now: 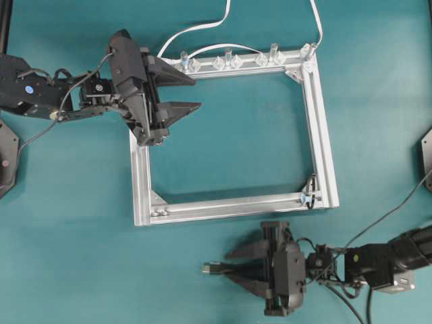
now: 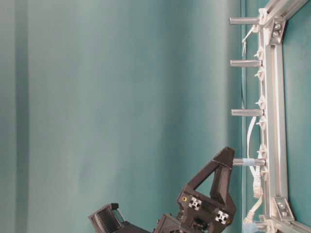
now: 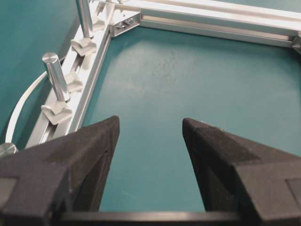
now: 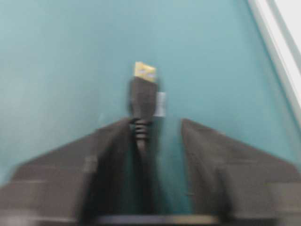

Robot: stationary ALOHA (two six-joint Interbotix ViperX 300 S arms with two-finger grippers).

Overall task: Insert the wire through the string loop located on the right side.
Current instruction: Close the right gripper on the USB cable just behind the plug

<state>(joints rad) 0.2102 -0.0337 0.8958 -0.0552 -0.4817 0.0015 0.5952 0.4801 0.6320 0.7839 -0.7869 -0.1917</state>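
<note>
The right gripper (image 1: 226,268), near the frame (image 1: 317,121), had the wire (image 4: 142,101) between part-open jaws; grip uncertain. Next: closing the right gripper on the wire.

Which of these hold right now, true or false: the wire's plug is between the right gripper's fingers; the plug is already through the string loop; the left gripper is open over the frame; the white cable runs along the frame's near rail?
1. Plug of the wire sits between the fingers of the right gripper: true.
2. Plug is through the string loop: false; it is outside the frame, apart from the loop.
3. Left gripper is open over the frame: true.
4. White cable runs along the near rail: false; it is at the far rail.
</note>
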